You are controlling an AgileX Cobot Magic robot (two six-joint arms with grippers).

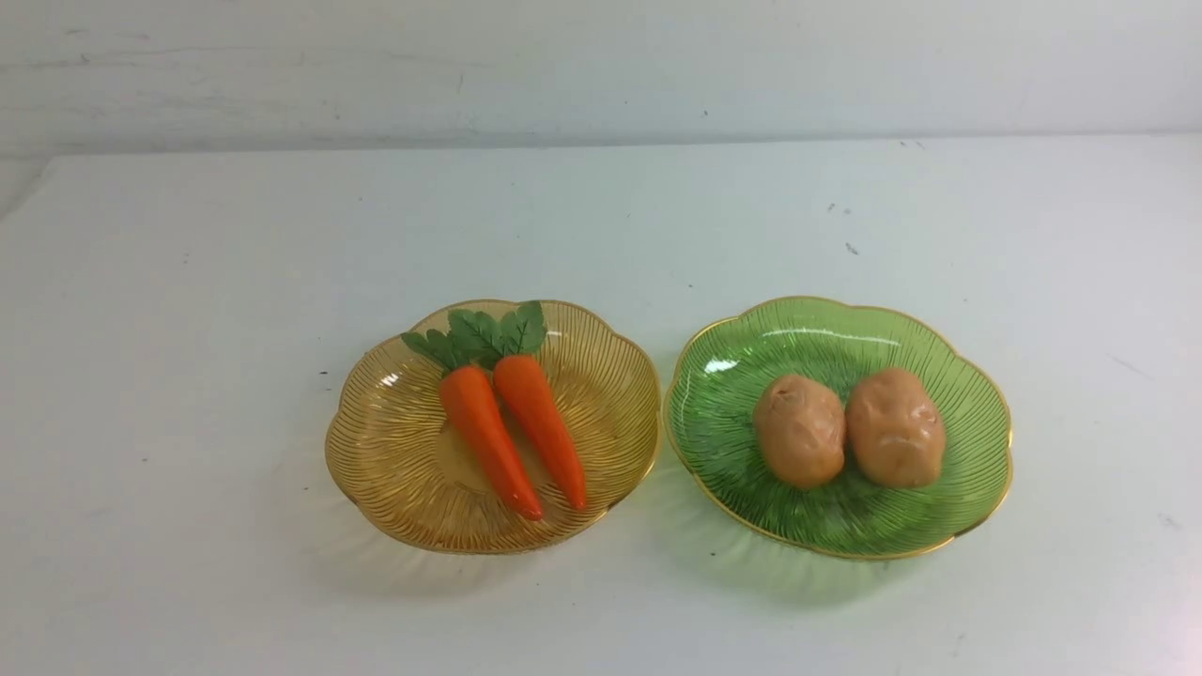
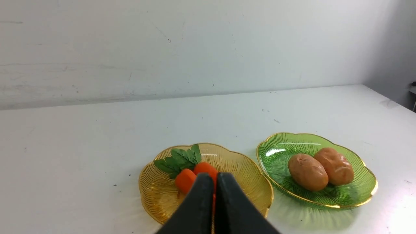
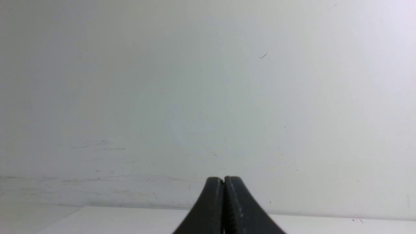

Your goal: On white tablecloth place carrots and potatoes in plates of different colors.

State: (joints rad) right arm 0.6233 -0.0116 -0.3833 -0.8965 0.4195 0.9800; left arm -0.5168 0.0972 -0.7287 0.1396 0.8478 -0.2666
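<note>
Background: a plain pale wall (image 1: 601,66) stood behind the white tablecloth (image 1: 188,282), a smooth cloth with a few small dark specks.
Left plate: the amber-yellow plate (image 1: 394,460), translucent, ribbed and flower-shaped with a gold rim, sat left of centre on the cloth.
Carrots: two glossy orange tapered toy carrots (image 1: 479,432) with green leafy tops lay side by side inside the amber-yellow plate, tips toward the near edge and leaves toward the far edge.
Right plate: the green plate (image 1: 732,376), of the same ribbed, gold-rimmed shape, sat just beside the amber one, their rims almost touching.
Potatoes: two tan-brown, lumpy, egg-shaped toy potatoes (image 1: 800,430) rested in the middle of the green plate, touching each other.
Left gripper: the black left gripper (image 2: 215,177) had its jaws pressed together on nothing, and it hung on the near side of the amber-yellow plate, pointing toward the carrots.
Right gripper: the black right gripper (image 3: 224,179) was also pressed together and empty, facing the wall; its place relative to the plates could not be told.
Task state: the sorting looked finished, with each vegetable kind in its own colour.
Risk, left side: a forward move of the left gripper down at plate height would likely strike the amber rim, and so light a dish could tip and spill its carrots.
Risk, right side: because the plates sat so close, a shove to one would probably push the other, and the rounded potatoes could roll out.
</note>
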